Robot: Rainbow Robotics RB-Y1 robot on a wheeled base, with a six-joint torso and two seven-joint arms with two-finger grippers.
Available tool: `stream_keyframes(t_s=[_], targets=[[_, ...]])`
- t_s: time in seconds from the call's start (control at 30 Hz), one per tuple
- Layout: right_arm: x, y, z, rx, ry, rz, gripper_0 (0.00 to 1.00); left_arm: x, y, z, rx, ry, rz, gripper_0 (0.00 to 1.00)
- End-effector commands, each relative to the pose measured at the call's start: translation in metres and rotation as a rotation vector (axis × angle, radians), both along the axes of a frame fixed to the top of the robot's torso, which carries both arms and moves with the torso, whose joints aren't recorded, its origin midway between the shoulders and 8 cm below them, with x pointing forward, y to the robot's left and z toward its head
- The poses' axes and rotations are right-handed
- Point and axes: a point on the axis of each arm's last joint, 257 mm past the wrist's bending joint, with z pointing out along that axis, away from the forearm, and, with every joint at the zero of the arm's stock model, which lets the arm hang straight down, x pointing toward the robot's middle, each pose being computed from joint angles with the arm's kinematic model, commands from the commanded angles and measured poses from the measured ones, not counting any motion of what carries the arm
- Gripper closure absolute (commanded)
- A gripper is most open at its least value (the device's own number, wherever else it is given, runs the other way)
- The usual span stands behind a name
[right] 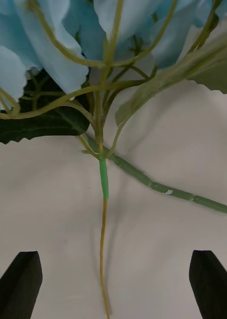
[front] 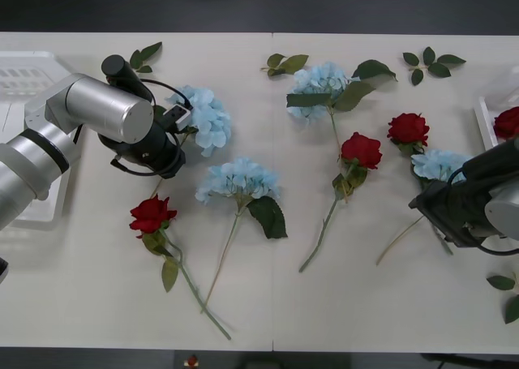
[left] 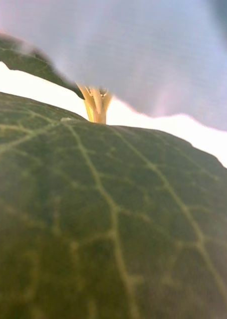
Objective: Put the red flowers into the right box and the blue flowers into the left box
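From the front, we see one red rose (front: 508,122) already in the right box (front: 487,119); the left box (front: 24,81) looks empty. Our right gripper (right: 113,284) hangs open around a blue flower's stem (right: 103,234). A leaf (left: 93,219) covers our left gripper's view, so we cannot tell its grip.

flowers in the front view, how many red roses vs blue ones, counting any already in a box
red flowers: 4, three on the table and one in the right box
blue flowers: 4, all on the table
total: 8
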Motion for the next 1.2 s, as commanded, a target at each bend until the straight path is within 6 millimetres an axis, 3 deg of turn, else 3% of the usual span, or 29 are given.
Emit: stream_keyframes(t_s=[0.03, 0.23, 0.67, 0.8, 0.97, 1.07, 1.1, 1.13, 1.17, 1.2], targets=[[0.018, -0.010, 0.010, 0.008, -0.044, -0.030, 0.14, 0.011, -0.003, 0.015, -0.011, -0.033, 0.015, 1.00], [0.027, -0.014, 0.006, 0.012, -0.074, -0.020, 0.14, 0.024, -0.002, 0.046, -0.024, -0.086, 0.013, 1.00], [0.036, -0.020, -0.006, -0.007, -0.104, 0.018, 0.17, 0.030, 0.009, 0.153, -0.093, -0.169, 0.008, 1.00], [0.038, -0.020, -0.007, -0.010, -0.106, 0.025, 0.38, 0.032, 0.018, 0.177, -0.125, -0.196, -0.011, 1.00], [0.037, -0.019, -0.007, -0.012, -0.105, 0.035, 0.69, 0.033, 0.022, 0.181, -0.117, -0.205, -0.028, 1.00], [0.038, -0.019, -0.007, -0.018, -0.107, 0.041, 0.73, 0.033, 0.022, 0.181, -0.117, -0.207, -0.029, 1.00], [0.038, -0.020, -0.007, -0.020, -0.108, 0.043, 0.74, 0.034, 0.022, 0.181, -0.116, -0.209, -0.029, 0.87], [0.038, -0.018, -0.008, -0.019, -0.109, 0.047, 0.75, 0.034, 0.022, 0.182, -0.115, -0.211, -0.033, 0.41], [0.039, -0.019, -0.008, -0.023, -0.110, 0.049, 0.75, 0.034, 0.022, 0.182, -0.113, -0.212, -0.037, 0.01], [0.039, -0.019, -0.008, -0.024, -0.110, 0.049, 0.76, 0.034, 0.022, 0.182, -0.111, -0.212, -0.039, 0.00]])
